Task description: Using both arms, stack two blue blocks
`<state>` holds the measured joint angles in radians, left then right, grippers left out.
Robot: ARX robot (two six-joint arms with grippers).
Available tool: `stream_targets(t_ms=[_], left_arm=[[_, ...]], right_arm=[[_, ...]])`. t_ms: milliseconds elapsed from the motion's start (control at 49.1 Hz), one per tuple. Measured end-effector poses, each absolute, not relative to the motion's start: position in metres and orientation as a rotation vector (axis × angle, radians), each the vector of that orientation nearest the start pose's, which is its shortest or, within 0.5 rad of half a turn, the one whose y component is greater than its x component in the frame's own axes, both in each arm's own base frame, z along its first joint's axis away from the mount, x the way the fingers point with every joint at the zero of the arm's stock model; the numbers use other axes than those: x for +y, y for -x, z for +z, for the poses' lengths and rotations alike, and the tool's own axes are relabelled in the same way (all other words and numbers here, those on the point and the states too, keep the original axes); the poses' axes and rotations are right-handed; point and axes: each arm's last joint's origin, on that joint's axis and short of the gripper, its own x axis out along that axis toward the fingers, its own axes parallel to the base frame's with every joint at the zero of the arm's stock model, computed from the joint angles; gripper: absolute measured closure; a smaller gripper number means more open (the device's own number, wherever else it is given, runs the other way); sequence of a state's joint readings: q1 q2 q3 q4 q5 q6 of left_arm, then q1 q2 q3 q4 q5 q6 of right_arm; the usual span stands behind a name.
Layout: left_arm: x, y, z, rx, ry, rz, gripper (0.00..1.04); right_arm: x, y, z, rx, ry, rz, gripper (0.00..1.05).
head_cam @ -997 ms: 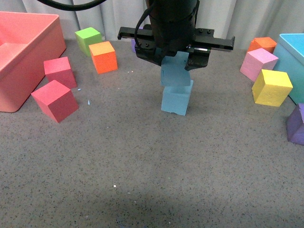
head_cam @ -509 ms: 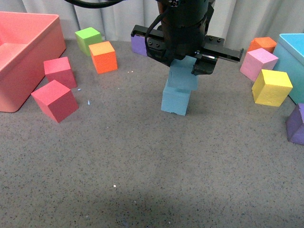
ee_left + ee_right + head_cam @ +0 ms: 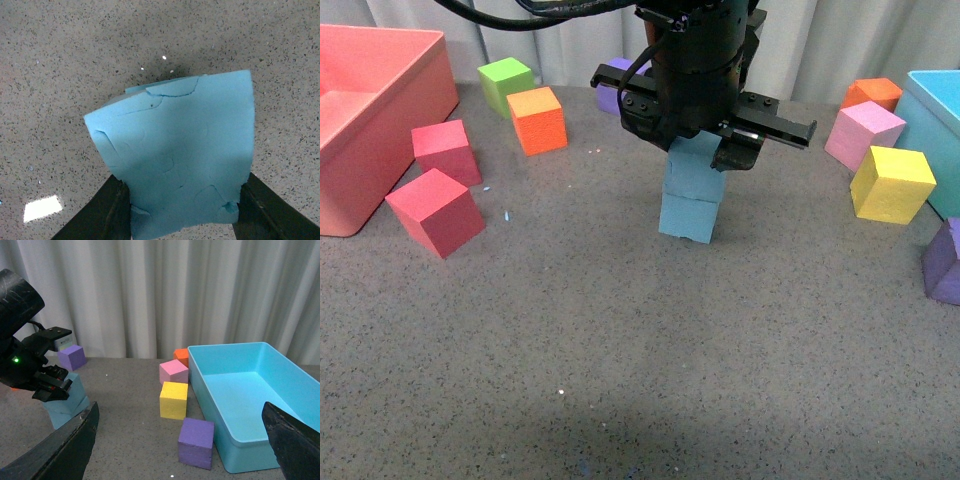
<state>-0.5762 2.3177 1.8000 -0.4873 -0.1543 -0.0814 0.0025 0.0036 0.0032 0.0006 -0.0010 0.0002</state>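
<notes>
My left gripper [image 3: 699,152] hangs over the middle of the table, shut on a sky-blue block [image 3: 697,175]. That block rests on top of a second blue block [image 3: 689,218] standing on the table, slightly offset. In the left wrist view the held blue block [image 3: 175,160] fills the space between both dark fingers [image 3: 107,212], and a sliver of the lower blue block [image 3: 136,90] shows behind it. The right gripper [image 3: 179,440] is open with nothing in it, far off to the right; its view shows the left arm [image 3: 25,365] and the blue stack [image 3: 67,402].
A pink bin [image 3: 432,48] stands at the far left, with two red cubes [image 3: 435,210], a green cube [image 3: 505,82] and an orange cube [image 3: 538,118] near it. At the right are pink [image 3: 864,133], yellow [image 3: 891,183] and purple [image 3: 948,262] cubes and a turquoise bin [image 3: 932,105].
The left gripper shifted slightly right, then came down and a little left, bringing the held blue block from a tilted hover onto the lower blue block.
</notes>
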Motion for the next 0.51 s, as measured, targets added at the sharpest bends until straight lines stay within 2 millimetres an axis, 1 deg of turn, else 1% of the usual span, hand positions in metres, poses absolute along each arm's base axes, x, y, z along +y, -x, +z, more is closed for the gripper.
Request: stream_targets(t_ms=[102, 204, 244, 448, 489, 509], left_arm=[[-0.2648, -0.4168, 0.1471, 0.957, -0.284, -0.344, 0.62], [-0.2644, -0.4171, 0.1472, 0.957, -0.282, -0.343, 0.46], [-0.2644, -0.4171, 0.1472, 0.958, -0.280, -0.344, 0.42], [-0.2644, -0.4170, 0.1477, 0.957, -0.280, -0.344, 0.15], [-0.2647, -0.4168, 0.1489, 0.958, -0.271, -0.356, 0.06], [-0.2647, -0.4166, 0.1507, 0.955, -0.268, -0.360, 0.05]], right_arm=[[0.0003, -0.0977, 0.1644, 0.000, 0.000, 0.003, 0.10], [0.0003, -0.0977, 0.1644, 0.000, 0.000, 0.003, 0.10], [0.0003, -0.0977, 0.1644, 0.000, 0.000, 0.003, 0.10], [0.0003, -0.0977, 0.1644, 0.000, 0.000, 0.003, 0.10], [0.0003, -0.0977, 0.1644, 0.000, 0.000, 0.003, 0.10], [0.0003, -0.0977, 0.1644, 0.000, 0.000, 0.003, 0.10]])
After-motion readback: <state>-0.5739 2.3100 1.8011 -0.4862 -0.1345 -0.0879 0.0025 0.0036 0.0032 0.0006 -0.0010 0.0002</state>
